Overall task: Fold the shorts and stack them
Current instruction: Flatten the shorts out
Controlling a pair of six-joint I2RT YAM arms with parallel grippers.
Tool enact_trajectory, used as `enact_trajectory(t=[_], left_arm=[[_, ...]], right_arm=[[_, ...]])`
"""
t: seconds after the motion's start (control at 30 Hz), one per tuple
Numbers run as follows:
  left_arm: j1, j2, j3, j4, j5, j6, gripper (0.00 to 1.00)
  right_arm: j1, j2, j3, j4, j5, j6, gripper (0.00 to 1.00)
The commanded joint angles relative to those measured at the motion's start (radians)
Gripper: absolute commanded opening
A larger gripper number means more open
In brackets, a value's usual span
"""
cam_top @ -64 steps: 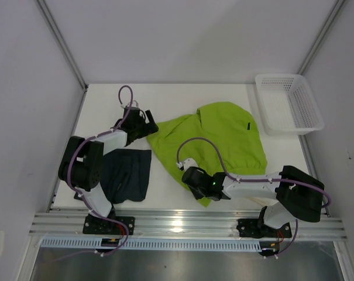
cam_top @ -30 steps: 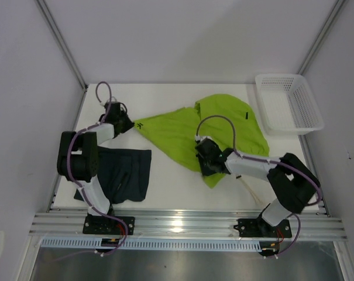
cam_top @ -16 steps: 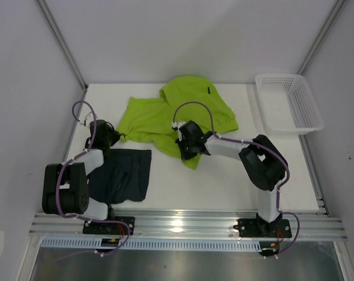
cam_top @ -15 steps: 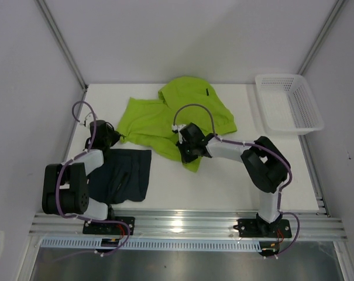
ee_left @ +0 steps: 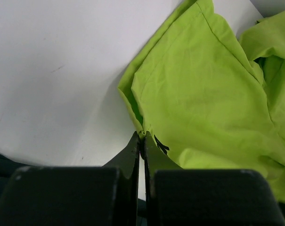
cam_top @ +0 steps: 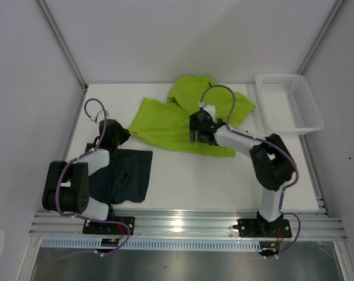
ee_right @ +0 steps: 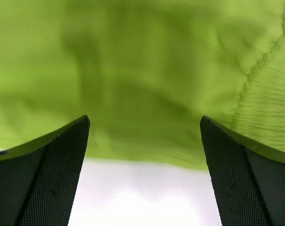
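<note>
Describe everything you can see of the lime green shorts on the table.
The lime green shorts are thin, soft, matte fabric, lying crumpled and unfolded on the far middle of the white table. A gathered, ribbed waistband shows in the right wrist view. The left hand is shut on their left corner, pinching the hem, with a small black mark beside the pinch. The right hand stands open over their near edge, gripping nothing.
</note>
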Motion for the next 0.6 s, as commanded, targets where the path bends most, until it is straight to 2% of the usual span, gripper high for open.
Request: enact_trajectory(t=[0.0, 0.03, 0.07, 0.1, 0.13, 0.2, 0.23, 0.3, 0.43, 0.57], left_arm=[[-0.003, -0.040, 0.042, 0.045, -0.047, 0.039, 0.00], [-0.004, -0.045, 0.042, 0.042, -0.047, 0.042, 0.00], [-0.004, -0.048, 0.043, 0.039, -0.048, 0.044, 0.00], [-0.004, -0.050, 0.046, 0.038, -0.048, 0.045, 0.00], [-0.004, -0.053, 0.046, 0.038, -0.048, 0.045, 0.00], [-0.006, -0.059, 0.051, 0.028, -0.050, 0.050, 0.00], [-0.006, -0.060, 0.053, 0.027, -0.053, 0.051, 0.00], [-0.006, -0.063, 0.054, 0.022, -0.053, 0.051, 0.00], [-0.006, -0.065, 0.059, 0.018, -0.050, 0.050, 0.00], [-0.006, -0.066, 0.062, 0.016, -0.047, 0.050, 0.00]], right_arm=[[0.096, 0.275, 0.306, -0.102, 0.511, 0.160, 0.99], [0.122, 0.351, 0.391, -0.225, 0.566, 0.171, 0.99], [0.130, 0.426, 0.593, -0.307, 0.604, 0.194, 0.99], [0.136, 0.504, 0.700, -0.384, 0.630, 0.210, 0.99], [0.143, 0.643, 0.799, -0.527, 0.679, 0.240, 0.99], [0.156, 0.756, 1.029, -0.630, 0.699, 0.244, 1.00], [0.158, 0.826, 1.079, -0.683, 0.700, 0.239, 1.00], [0.155, 0.848, 1.118, -0.687, 0.687, 0.218, 0.99], [0.146, 0.793, 0.989, -0.519, 0.641, 0.142, 0.99], [0.137, 0.824, 1.050, -0.566, 0.623, 0.133, 0.99]])
